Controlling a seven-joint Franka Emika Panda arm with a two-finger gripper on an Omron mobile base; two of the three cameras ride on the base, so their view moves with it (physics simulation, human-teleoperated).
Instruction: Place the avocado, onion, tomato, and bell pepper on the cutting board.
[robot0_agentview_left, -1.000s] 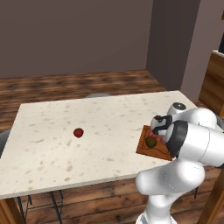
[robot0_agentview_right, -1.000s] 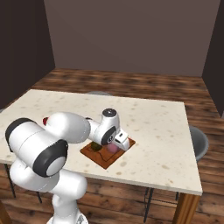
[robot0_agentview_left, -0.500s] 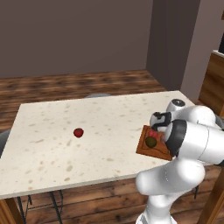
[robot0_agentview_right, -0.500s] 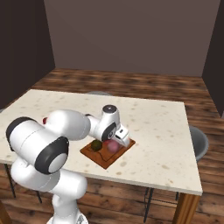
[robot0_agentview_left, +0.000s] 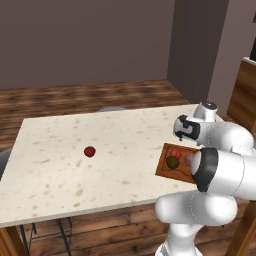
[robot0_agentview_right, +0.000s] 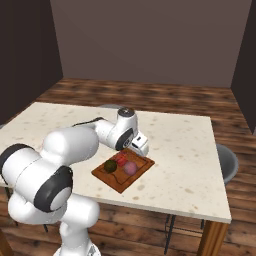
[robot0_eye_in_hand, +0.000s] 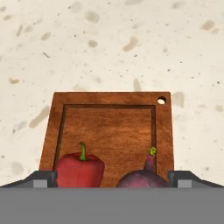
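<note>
The pale speckled counter (robot0_agentview_right: 185, 150) carries everything, and near its front edge, close to the robot, lies the cutting board (robot0_agentview_right: 112, 179): a flat reddish-brown wooden rectangle with a darker groove running just inside its rim and, in the hand view, a small round hole in one far corner (robot0_eye_in_hand: 109, 122). Three of the vegetables sit on the board, clustered together. The onion (robot0_agentview_right: 130, 168) is a dull pink-maroon ball, and in the hand view its purplish top with a small green sprout shows at the lower right of the board (robot0_eye_in_hand: 146, 177). The bell pepper (robot0_agentview_right: 121, 160) is bright glossy red with a short green stem, seen in the hand view on the board's lower left (robot0_eye_in_hand: 80, 170), just beside the onion. The avocado (robot0_agentview_right: 110, 166) is a dark olive, almost black roundish ball on the board next to the pepper, and in the left base view it sits beside the pink onion (robot0_agentview_left: 173, 162). The tomato (robot0_agentview_left: 89, 151) is a small red ball with a dark top, alone on the open counter, well apart from the board. The gripper (robot0_agentview_right: 141, 146) hangs over the board's far end with its fingers (robot0_eye_in_hand: 43, 178) spread wide apart, holding nothing
</note>
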